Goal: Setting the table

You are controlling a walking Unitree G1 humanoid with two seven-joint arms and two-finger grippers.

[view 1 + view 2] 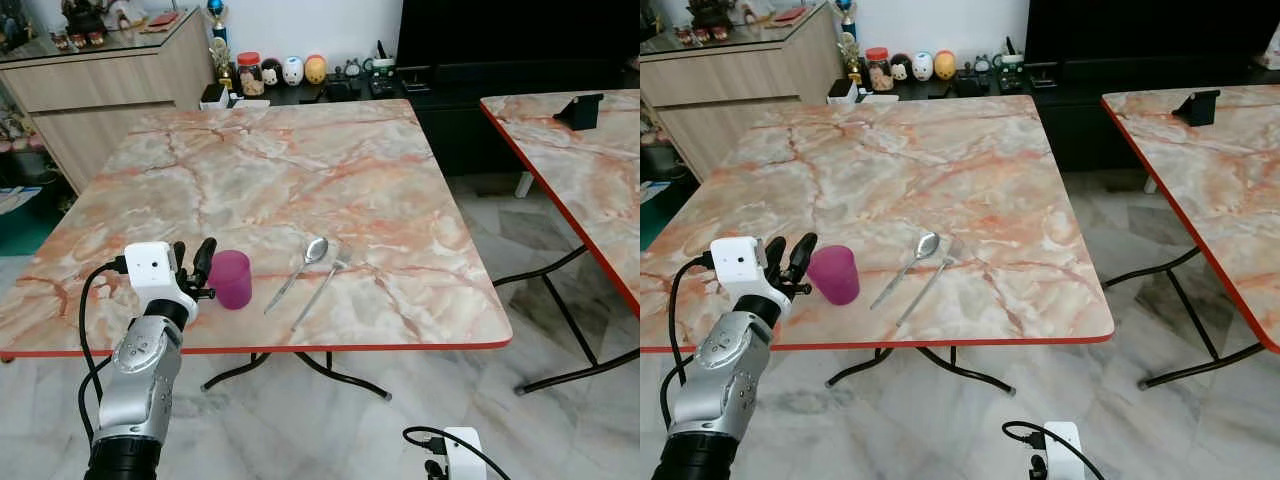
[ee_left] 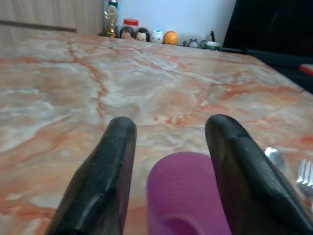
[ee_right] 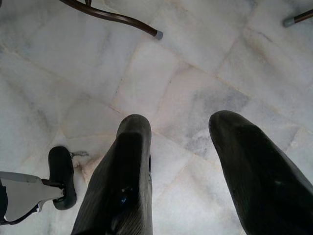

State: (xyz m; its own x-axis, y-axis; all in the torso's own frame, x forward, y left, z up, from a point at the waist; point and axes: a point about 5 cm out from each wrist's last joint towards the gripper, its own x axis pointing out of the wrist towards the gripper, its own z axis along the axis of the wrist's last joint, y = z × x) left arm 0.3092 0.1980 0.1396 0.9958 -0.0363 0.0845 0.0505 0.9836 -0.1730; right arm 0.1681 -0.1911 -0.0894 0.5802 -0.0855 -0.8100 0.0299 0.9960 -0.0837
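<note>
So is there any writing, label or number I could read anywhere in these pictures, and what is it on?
No text can be read.
Red-lidded jar beyond the table: any label too small and blurred.
Figurines beside it: no legible marks.
Purple cup at the open left pincer, spoon, fork: plain.
</note>
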